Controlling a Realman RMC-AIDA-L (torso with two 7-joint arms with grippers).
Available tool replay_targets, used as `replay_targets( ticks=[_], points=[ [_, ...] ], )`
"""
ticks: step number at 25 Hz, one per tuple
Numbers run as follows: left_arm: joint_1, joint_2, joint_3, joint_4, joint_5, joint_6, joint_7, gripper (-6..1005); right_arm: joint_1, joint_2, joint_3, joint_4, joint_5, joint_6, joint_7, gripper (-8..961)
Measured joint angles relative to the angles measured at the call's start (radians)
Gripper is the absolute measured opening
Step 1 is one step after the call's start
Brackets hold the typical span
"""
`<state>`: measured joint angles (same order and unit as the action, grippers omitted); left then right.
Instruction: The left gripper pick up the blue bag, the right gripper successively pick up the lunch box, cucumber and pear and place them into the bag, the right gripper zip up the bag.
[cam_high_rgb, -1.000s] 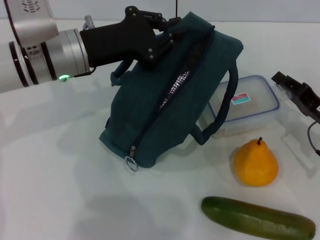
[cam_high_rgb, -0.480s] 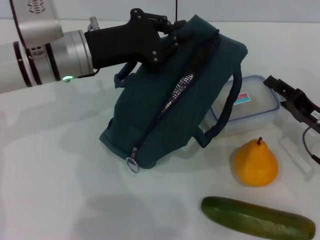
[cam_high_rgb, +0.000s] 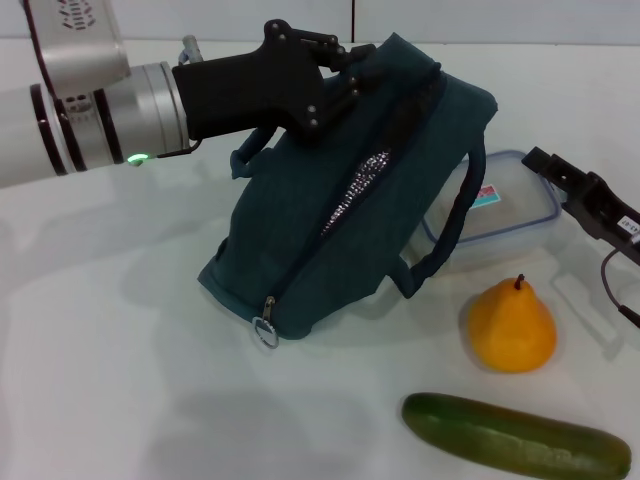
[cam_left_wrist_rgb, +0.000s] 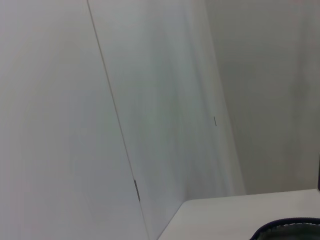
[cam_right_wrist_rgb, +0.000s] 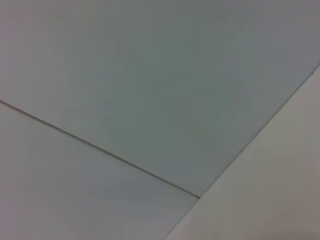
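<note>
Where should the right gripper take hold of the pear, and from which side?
Probably across the wide lower body of the pear, coming from above: it stands upright with its stem up, free on all sides. The right gripper is near the lunch box.

White table (cam_high_rgb: 110, 330), plain and smooth, spread across the whole head view. Resting on it: blue bag (cam_high_rgb: 330, 230), tilted, its lower end with the zip ring down on the surface, upper end raised off it. Behind the bag and partly hidden by it, clear lunch box (cam_high_rgb: 510, 205), flat on the table. In front of the box, just apart from it, yellow-orange pear (cam_high_rgb: 511, 325), upright, stem up. Nearest the front edge, dark green cucumber (cam_high_rgb: 515, 435), lying lengthwise, close to the pear but not touching.
</note>
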<state>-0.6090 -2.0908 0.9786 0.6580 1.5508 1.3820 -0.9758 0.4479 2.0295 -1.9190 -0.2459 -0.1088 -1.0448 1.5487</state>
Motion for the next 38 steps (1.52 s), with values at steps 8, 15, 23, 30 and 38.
replay_targets(
  ticks=[8, 15, 23, 30, 38],
  points=[
    [0.001, 0.002, -0.002, 0.0, 0.0, 0.0, -0.008, 128, -0.004, 0.0, 0.012, 0.005, 0.012, 0.003, -0.006, 313],
    [0.004, 0.002, -0.004, 0.0, 0.0, 0.0, -0.002, 128, 0.0, 0.0, 0.009, 0.002, 0.012, 0.001, -0.029, 190],
    [0.006, 0.002, -0.005, 0.0, 0.0, 0.0, -0.012, 127, -0.005, 0.0, 0.012, -0.001, 0.029, -0.055, -0.159, 103],
    [0.006, 0.008, -0.008, 0.019, -0.059, -0.007, -0.112, 127, -0.002, -0.003, 0.013, 0.003, 0.036, -0.066, -0.287, 96],
    [0.003, 0.011, -0.008, 0.06, -0.022, -0.056, -0.263, 127, -0.021, -0.014, 0.078, 0.01, 0.035, -0.195, -0.447, 96]
  ],
)
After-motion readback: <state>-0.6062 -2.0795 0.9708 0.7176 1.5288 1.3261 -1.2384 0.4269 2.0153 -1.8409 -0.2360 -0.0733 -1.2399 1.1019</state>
